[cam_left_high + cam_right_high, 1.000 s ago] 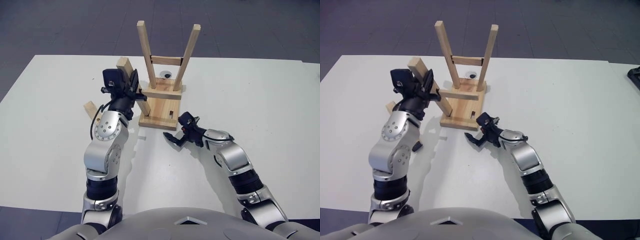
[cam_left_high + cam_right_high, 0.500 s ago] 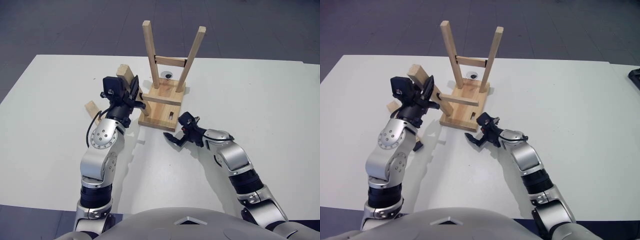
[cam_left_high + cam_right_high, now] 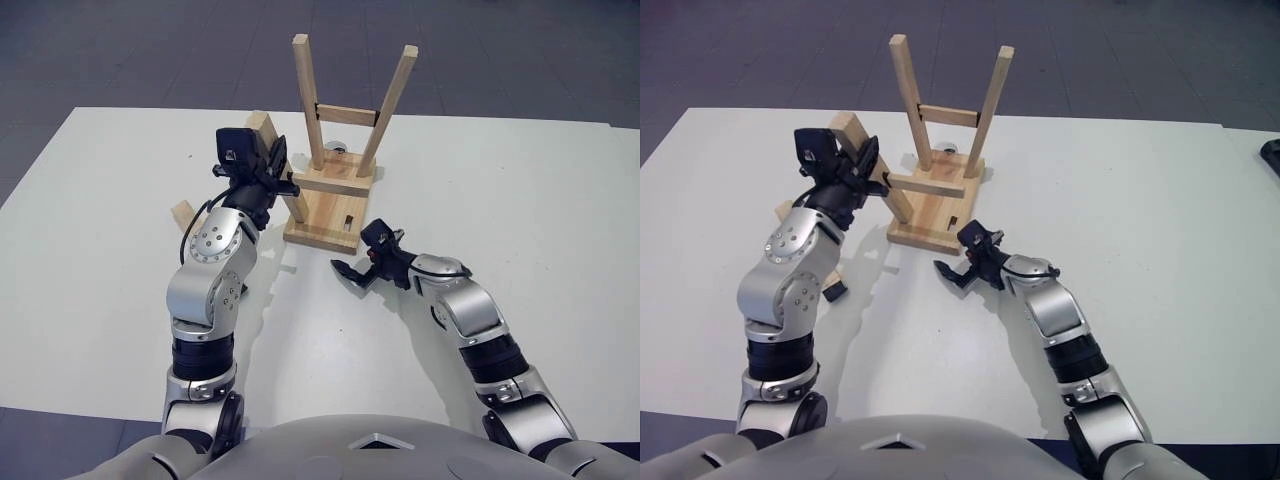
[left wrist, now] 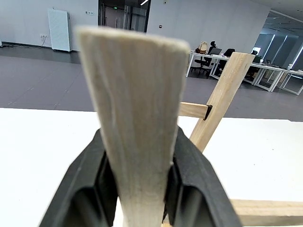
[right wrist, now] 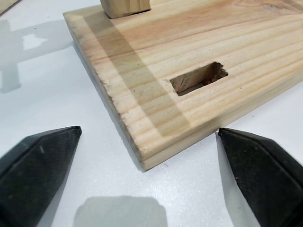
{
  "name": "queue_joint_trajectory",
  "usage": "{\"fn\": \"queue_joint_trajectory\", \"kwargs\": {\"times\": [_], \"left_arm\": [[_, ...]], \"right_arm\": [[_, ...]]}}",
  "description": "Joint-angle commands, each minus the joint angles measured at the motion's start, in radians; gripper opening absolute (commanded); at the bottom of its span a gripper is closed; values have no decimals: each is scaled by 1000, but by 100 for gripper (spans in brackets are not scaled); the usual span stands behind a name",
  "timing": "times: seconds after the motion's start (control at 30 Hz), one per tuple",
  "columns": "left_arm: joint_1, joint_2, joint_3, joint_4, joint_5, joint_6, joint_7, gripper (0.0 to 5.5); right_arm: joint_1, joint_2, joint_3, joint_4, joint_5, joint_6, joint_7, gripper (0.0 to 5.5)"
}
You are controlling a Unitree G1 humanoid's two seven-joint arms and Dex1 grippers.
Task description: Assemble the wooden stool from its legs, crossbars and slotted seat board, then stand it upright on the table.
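At the left, our left gripper (image 3: 272, 175) is clamped on a tilted leg (image 3: 296, 205) whose foot meets the near left part of the seat board (image 3: 325, 225), which lies upside down at the far middle of the table (image 3: 100, 200). We judge that pressing this leg in at a slant could jam it in its slot, or shove the board away, since nothing pins the board. Our right gripper (image 3: 355, 252) rests spread wide, fingertips either side of the board's near right corner, gripping nothing. A shove could also topple the two far legs. We count one loose wooden piece (image 3: 182, 213) at the left, partly hidden, three legs at the board, two crossbars, one seat board and one empty slot (image 5: 199, 78)
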State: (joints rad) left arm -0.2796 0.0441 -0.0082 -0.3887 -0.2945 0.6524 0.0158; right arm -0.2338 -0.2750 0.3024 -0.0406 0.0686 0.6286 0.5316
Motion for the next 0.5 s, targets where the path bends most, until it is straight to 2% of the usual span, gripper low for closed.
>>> {"fn": "queue_joint_trajectory", "kwargs": {"times": [0.03,0.27,0.4,0.5], "left_arm": [[71,-27,-19,104,-33,140,-15,134],[71,-56,2,106,-48,110,-12,243],[54,-80,37,71,-73,-7,-30,314],[14,-66,64,-38,-103,-110,-83,366]], "right_arm": [[3,-7,10,29,-9,23,2,540],[5,-9,15,31,-10,24,10,540],[7,-13,16,32,-10,22,16,540],[13,-18,13,29,-8,18,22,540]]}}
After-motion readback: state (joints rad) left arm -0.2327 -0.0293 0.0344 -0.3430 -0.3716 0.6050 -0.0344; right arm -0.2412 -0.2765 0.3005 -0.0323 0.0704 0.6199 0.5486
